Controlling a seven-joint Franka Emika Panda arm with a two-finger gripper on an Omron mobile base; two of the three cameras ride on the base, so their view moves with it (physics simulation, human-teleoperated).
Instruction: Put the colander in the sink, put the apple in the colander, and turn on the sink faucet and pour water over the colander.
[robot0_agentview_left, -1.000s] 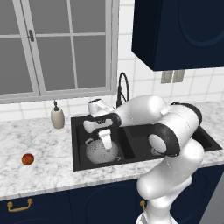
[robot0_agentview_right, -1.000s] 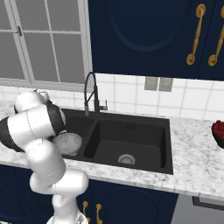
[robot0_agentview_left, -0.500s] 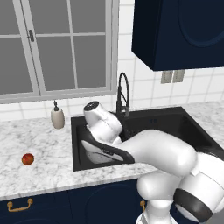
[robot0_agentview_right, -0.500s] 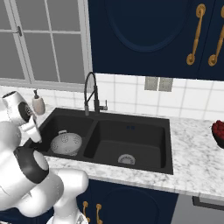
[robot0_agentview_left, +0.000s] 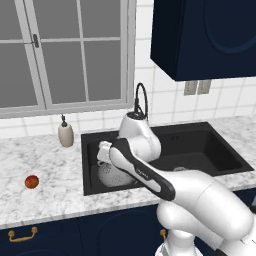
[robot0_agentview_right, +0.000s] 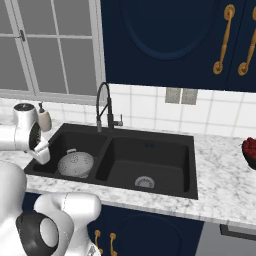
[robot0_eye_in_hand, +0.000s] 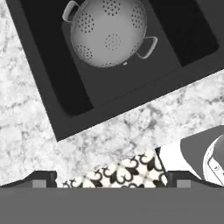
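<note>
A: Change since a second ago: the arm has drawn back off the basin, toward the counter's front edge. The gripper (robot0_eye_in_hand: 112, 177) now looks down on the front edge of the counter (robot0_agentview_left: 60, 187); jaws released, spread wide, nothing between them.

B: Colander?

A: Colander (robot0_agentview_left: 116, 175), one item, silver-grey, perforated. It sits in the left basin of the sink (robot0_agentview_right: 165, 145), upright as far as I can tell, handles free, apart from the gripper.

B: Apple?

A: Apple (robot0_agentview_left: 31, 181), one, red-orange. It lies on bare marble near the left end of the counter, well apart from the sink's left edge and closer to the front edge than the back. Untouched.

B: Other stock?

A: A soap bottle (robot0_agentview_left: 65, 135) at the back of the counter, just beside the sink's rear left corner. The sink faucet (robot0_agentview_right: 105, 106) behind the divider, no stream showing. A dark bowl of red fruit (robot0_agentview_right: 249, 149) at the far right end.

B: Anything in the way?

A: Nothing stands between gripper and apple. The bottle is well behind that line.

B: Risks?

A: Judged, not seen. A round fruit on smooth stone may roll if one fingertip touches first, possibly off the front edge. A low carry back could knock the sink rim or the colander's near handle.
</note>
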